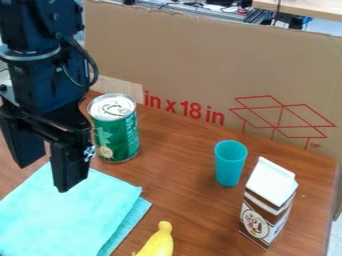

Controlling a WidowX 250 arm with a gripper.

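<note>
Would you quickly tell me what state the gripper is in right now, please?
Gripper: open, holding nothing, hanging near the green can and the light-blue cloth.

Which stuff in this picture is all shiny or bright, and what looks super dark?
In the camera view, light glints off the silver lid of the green can; also in the camera view, the white top of the carton looks bright, while the black end effector is the super dark part, with little detail to see on it.
</note>
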